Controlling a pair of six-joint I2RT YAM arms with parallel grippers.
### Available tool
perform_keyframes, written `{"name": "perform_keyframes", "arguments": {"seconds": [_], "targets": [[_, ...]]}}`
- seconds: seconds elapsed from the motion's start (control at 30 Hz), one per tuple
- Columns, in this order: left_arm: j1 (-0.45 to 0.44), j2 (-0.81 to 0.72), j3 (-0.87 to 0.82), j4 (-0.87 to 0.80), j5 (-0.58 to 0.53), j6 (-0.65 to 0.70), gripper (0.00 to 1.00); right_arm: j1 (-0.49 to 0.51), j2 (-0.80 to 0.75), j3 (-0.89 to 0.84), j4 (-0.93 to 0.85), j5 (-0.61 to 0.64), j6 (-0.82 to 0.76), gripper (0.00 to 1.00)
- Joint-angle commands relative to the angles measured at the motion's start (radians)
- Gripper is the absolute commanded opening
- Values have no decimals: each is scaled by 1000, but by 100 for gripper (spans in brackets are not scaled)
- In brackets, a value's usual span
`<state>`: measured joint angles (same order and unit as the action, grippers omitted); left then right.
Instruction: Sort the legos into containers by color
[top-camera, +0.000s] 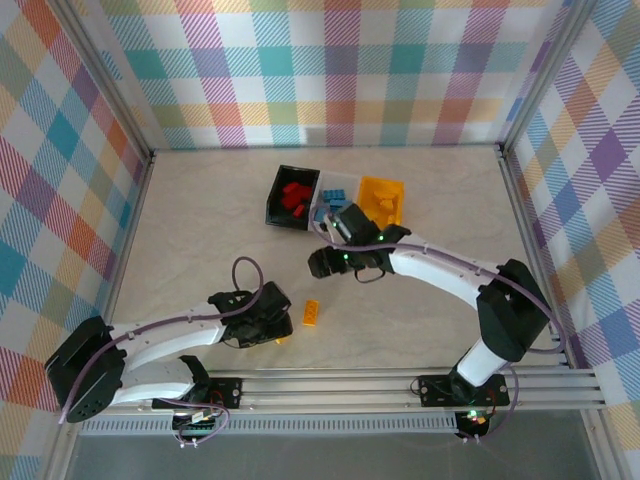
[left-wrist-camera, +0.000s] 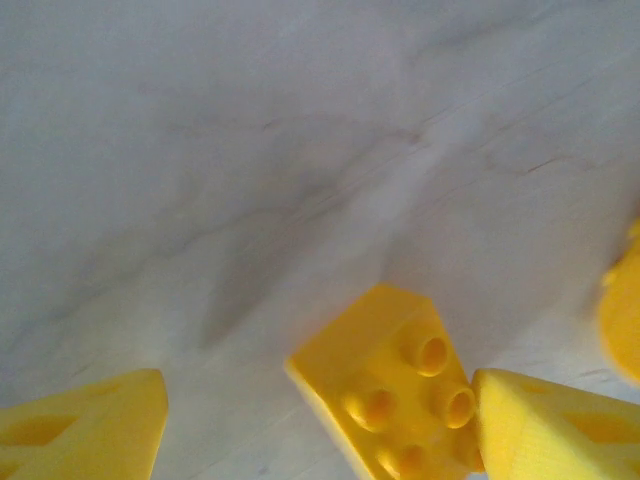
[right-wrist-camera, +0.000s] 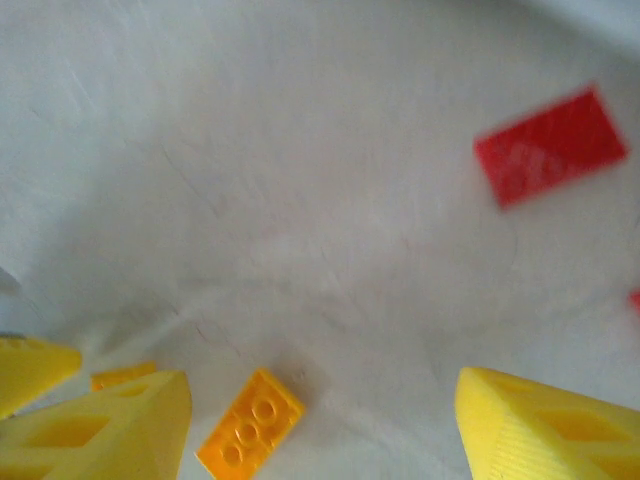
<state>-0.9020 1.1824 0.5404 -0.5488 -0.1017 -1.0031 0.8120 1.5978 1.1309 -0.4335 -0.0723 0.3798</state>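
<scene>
Three bins (top-camera: 335, 177) lined up at the far side of the surface (top-camera: 200, 220), orange brick (top-camera: 312, 312) laid loose between the arms, left gripper (left-wrist-camera: 315, 400) opened wide around a yellow brick (left-wrist-camera: 385, 385), right gripper (right-wrist-camera: 322, 390) opened wide, nothing held.

no readable text, labels, numbers, signs

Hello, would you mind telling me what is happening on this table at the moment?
Two robot arms are sorting lego bricks by color. The black bin holds red bricks, the white bin blue ones and the yellow-orange bin yellow ones. The left gripper is open low over the table, with a yellow brick between its fingers, against one of them. The right gripper is open above the table, where an orange brick and a red brick lie loose.
</scene>
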Motion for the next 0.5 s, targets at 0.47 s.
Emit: {"name": "perform_keyframes", "arguments": {"seconds": [0.47], "targets": [[43,191,-5,124,-57,76,55,195,97,3,-148,67,214,72]]}}
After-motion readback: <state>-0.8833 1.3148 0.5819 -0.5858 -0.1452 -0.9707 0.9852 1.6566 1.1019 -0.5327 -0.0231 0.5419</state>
